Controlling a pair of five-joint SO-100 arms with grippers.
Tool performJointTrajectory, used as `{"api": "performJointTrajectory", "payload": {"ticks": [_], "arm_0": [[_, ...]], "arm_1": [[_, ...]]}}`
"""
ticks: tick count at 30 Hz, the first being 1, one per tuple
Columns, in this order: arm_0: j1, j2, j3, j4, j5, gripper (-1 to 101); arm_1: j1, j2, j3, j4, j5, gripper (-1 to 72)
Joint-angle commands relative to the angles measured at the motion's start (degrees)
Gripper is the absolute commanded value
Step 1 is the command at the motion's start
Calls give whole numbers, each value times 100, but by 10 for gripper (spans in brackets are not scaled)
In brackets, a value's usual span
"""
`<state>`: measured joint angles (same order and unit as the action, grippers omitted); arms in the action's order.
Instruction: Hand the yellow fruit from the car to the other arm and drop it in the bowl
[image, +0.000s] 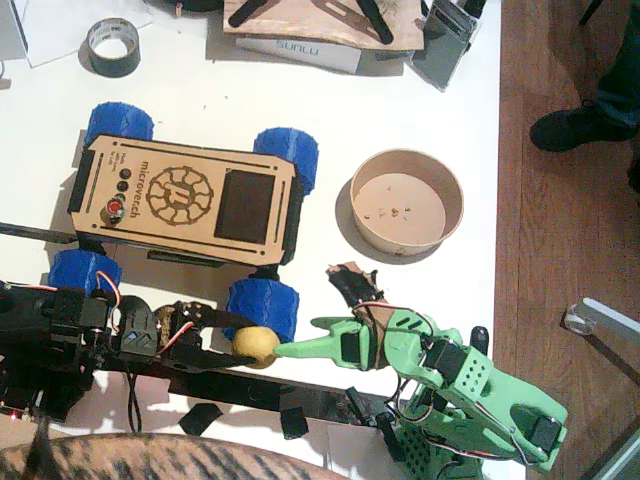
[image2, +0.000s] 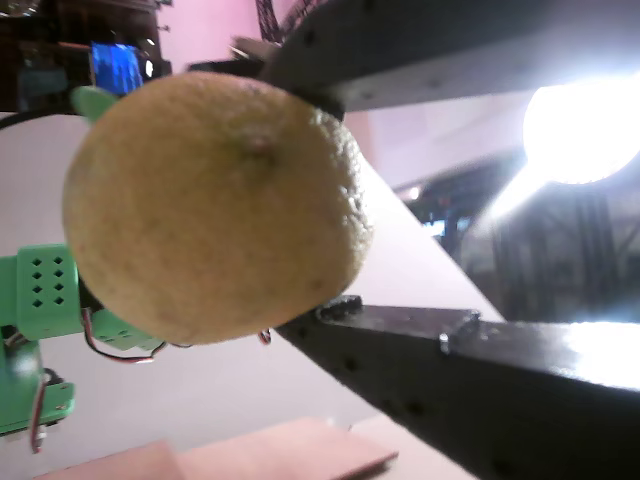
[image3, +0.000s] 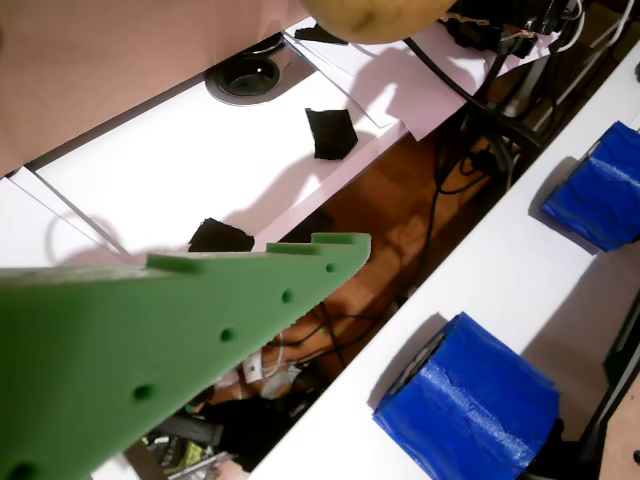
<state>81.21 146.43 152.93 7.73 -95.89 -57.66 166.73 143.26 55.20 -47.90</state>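
My left gripper (image: 240, 342), on the black arm, is shut on the yellow fruit (image: 256, 345) just in front of the car's near right blue wheel (image: 264, 305). In a wrist view the fruit (image2: 210, 200) fills the space between two black fingers (image2: 450, 380). The wooden car (image: 190, 190) stands at centre left. The light green arm's gripper (image: 297, 337), my right one, is open; its long fingertip nearly touches the fruit's right side. In the other wrist view one green finger (image3: 200, 340) points right, below the fruit (image3: 375, 18) at the top edge. The tan bowl (image: 405, 152) sits right of the car, holding only crumbs.
A grey tape roll (image: 112, 45) and a white box (image: 300, 48) lie at the table's far side. The table's right edge (image: 497, 250) drops to a wooden floor, where a person's shoe (image: 575, 125) stands. Blue wheels (image3: 470, 400) sit close to the green finger.
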Motion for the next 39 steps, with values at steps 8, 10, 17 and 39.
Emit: {"api": "performJointTrajectory", "payload": {"ticks": [8, 10, 17, 39], "arm_0": [[44, 114, -70, -9, -387, 0], [44, 114, -70, -9, -387, 0], [44, 114, -70, -9, -387, 0], [26, 114, -62, 114, -387, 0]], "arm_1": [[105, 475, -396, 642, -105, 493], [237, 571, -334, 782, -141, 497], [114, 659, -615, 1107, -79, 492], [123, -1424, -905, -896, 237, 475]]}}
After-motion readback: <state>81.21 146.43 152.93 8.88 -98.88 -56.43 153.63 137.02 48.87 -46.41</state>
